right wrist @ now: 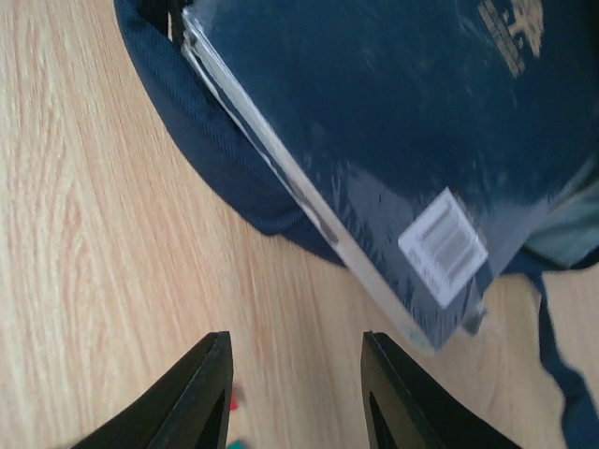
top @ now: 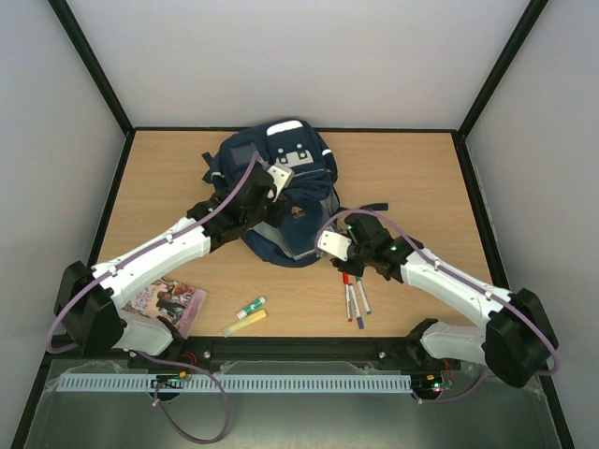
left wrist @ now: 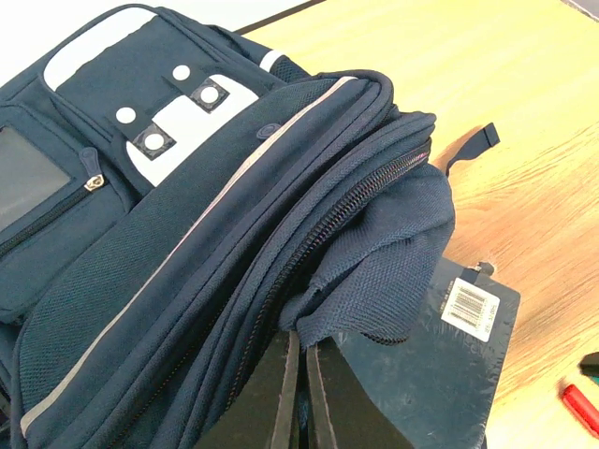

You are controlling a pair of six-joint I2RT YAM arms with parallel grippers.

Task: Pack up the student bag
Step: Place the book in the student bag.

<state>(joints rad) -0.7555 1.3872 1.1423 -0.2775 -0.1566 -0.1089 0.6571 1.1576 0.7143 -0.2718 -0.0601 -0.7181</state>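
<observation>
My left gripper [left wrist: 299, 351] is clamped on the limp, light navy-blue fabric backpack [left wrist: 140, 281] at its six-o'clock zip lip, a sound hold, while my right gripper [right wrist: 297, 348] stands part-open, empty.

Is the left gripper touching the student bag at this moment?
Touching. In the left wrist view the left gripper is shut on a fold of the student bag, with the fabric pinched between its fingertips.

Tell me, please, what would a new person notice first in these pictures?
The big navy backpack at the middle of the table, its opening flap pinched by the left gripper. A dark blue book with a barcode sticker sticks out of it, and the right gripper hangs open just beside the book, above the table.
</observation>
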